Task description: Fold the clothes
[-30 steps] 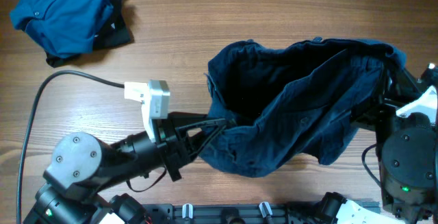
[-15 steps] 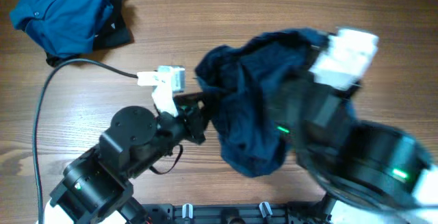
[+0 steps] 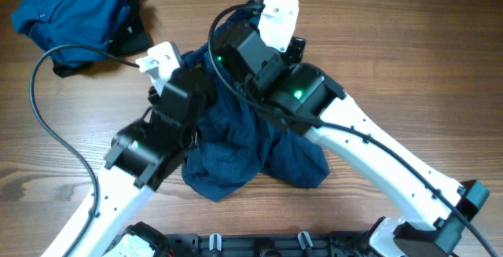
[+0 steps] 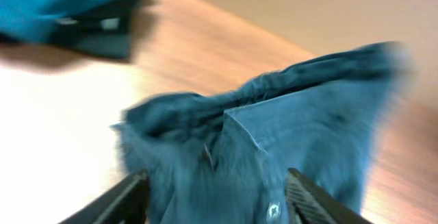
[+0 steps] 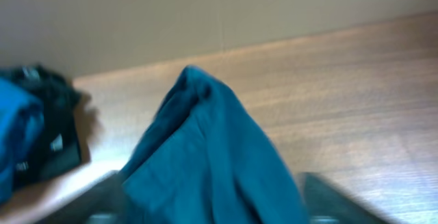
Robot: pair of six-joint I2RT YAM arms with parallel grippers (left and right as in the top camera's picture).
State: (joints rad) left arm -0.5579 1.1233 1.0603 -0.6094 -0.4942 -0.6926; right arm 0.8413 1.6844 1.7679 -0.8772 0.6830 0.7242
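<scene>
Navy crumpled cloth shorts-like garment [image 3: 236, 159] bunches between the spread fingers of left gripper [image 4: 217, 195] and right gripper [image 5: 212, 196]; whether either clamps it cannot be told. Bright blue buttoned shirt [image 3: 67, 13] lies well beyond the left gripper.

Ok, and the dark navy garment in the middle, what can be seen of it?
The navy garment is soft cloth with seams and a button, bunched in a crumpled heap on the wooden table, partly under both arms. Cloth rises between the spread fingers of the left gripper and the right gripper; both views are blurred.
</scene>
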